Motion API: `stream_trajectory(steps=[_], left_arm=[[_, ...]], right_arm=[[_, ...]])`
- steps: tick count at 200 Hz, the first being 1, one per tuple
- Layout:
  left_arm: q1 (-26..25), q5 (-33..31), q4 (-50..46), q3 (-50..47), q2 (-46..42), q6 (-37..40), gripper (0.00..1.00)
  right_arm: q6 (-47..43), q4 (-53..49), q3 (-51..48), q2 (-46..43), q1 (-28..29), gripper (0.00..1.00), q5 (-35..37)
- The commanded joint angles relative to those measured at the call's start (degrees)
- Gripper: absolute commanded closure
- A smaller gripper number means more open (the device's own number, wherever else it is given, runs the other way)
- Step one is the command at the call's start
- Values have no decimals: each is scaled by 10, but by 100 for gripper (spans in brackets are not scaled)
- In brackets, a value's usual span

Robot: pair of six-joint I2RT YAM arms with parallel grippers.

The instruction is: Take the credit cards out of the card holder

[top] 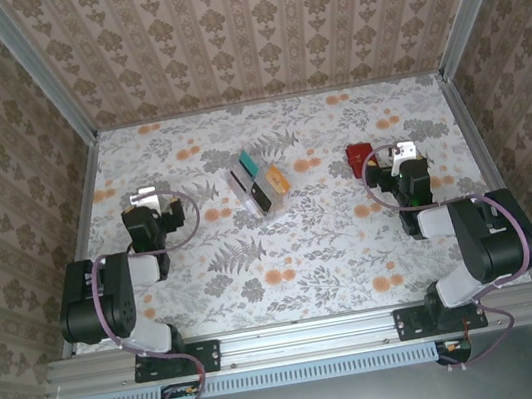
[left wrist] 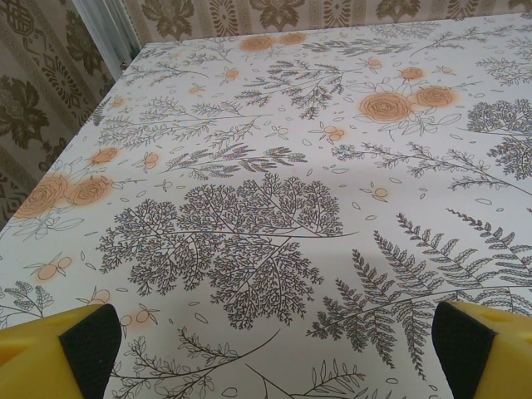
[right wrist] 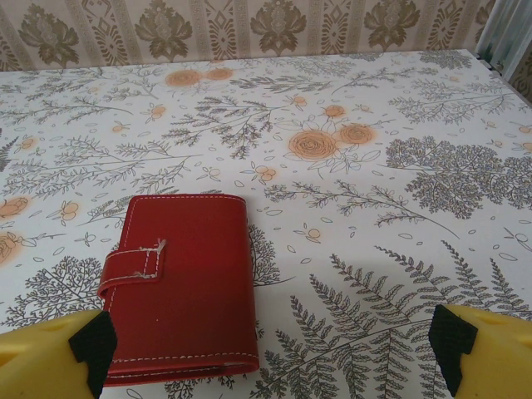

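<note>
The red card holder [right wrist: 184,287] lies flat and closed on the flowered table, its little tab [right wrist: 133,266] folded over the left edge. From above the card holder [top: 357,157] sits just beyond and left of my right gripper [top: 394,161]. In the right wrist view my right gripper [right wrist: 270,349] is open, its left fingertip [right wrist: 91,345] close beside the holder's near left corner. The credit cards are hidden, with the holder closed. My left gripper [top: 148,200] rests at the table's left side; in its own view the left gripper [left wrist: 274,349] is open over bare cloth.
A clear plastic rack [top: 260,185] with teal, orange and dark cards stands mid-table between the arms. Patterned walls [top: 259,28] and metal rails [top: 79,204] enclose the table. Bare flowered cloth [top: 295,256] spreads across the near middle.
</note>
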Motion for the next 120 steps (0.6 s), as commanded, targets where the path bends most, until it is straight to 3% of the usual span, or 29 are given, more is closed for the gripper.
stream_trajectory(steps=[1,63,91,120], left_arm=[[4,11,3,11,4,8,0],[2,-3,-11,13,-19,6,0],[2,-36,-112,39,-81,-7,0],[1,-75,-290,114,-131,-55,0]], right_arm=[[-2,-5,13,6,-3,0,-10],[7,-1,4,-11,-3,0,12],[15,-71,10,-89,-3,0,41],[76,-259,78,-174,-3,0,89]])
